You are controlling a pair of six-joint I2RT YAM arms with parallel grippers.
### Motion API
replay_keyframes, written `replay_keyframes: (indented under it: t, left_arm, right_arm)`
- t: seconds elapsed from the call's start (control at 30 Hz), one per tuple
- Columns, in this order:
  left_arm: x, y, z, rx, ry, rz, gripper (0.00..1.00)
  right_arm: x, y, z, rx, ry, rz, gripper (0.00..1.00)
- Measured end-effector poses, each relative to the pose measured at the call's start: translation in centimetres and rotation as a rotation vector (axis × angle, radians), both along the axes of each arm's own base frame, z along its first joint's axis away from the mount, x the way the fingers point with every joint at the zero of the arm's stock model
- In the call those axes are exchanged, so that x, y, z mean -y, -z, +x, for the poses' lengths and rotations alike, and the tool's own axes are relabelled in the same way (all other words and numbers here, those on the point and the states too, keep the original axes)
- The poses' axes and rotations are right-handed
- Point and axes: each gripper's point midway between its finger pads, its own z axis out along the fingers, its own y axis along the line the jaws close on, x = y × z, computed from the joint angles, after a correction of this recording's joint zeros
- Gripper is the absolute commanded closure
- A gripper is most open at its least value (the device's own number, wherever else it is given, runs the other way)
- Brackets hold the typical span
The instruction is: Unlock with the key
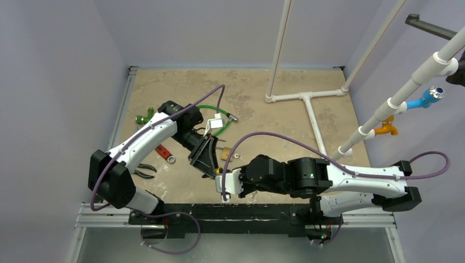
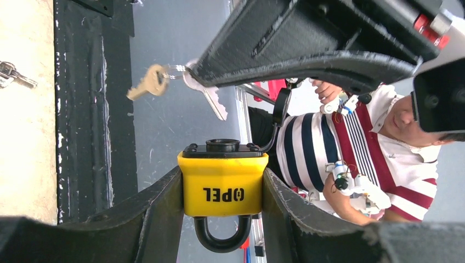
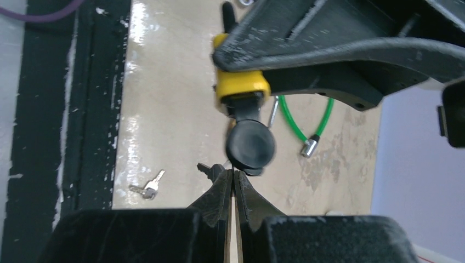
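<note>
From above: my left end effector (image 1: 211,163) clamps the padlock (image 1: 219,170), my right end effector (image 1: 223,178) pinched shut just beside it. Left wrist: the key (image 2: 211,101) hangs from my right one, just above the padlock. Right wrist: I judge insertion is the step in hand, needing the blade aimed at the padlock's keyway.

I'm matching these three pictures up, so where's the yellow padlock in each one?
Top: padlock, a small yellow patch at centre, at the tips of the left fingers.
Left wrist: padlock bottom centre, clamped between those fingers.
Right wrist: padlock top centre, partly behind a left finger.
Shared landmark: the black rail, in all three.
</note>
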Motion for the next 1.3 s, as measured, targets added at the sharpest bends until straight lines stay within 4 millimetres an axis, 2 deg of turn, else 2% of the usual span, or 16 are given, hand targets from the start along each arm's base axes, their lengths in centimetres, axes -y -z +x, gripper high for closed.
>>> replay_keyframes:
  t: [0.17, 0.33, 0.77, 1.0, 1.3]
  left_arm:
    - [0.1, 0.4, 0.1, -0.015, 0.002, 0.019, 1.0]
    - [0.1, 0.7, 0.0, -0.024, 0.011, 0.043, 1.0]
    - [0.1, 1.4, -1.3, -0.029, 0.061, 0.074, 1.0]
    - [0.1, 1.4, -1.4, -0.031, 0.066, 0.08, 1.0]
    - [0.2, 1.3, -1.4, -0.029, 0.066, 0.08, 1.0]
  right_arm:
    - [-0.2, 1.6, -1.8, -0.039, -0.058, -0.097, 1.0]
    - [-0.1, 2.4, -2.0, -0.044, -0.066, -0.153, 1.0]
    - [0.2, 1.6, -0.7, 0.025, -0.025, -0.16, 1.0]
    - [-0.7, 0.6, -0.6, 0.031, -0.032, -0.129, 1.0]
    - [-1.1, 0.9, -1.2, 0.016, -0.055, -0.136, 1.0]
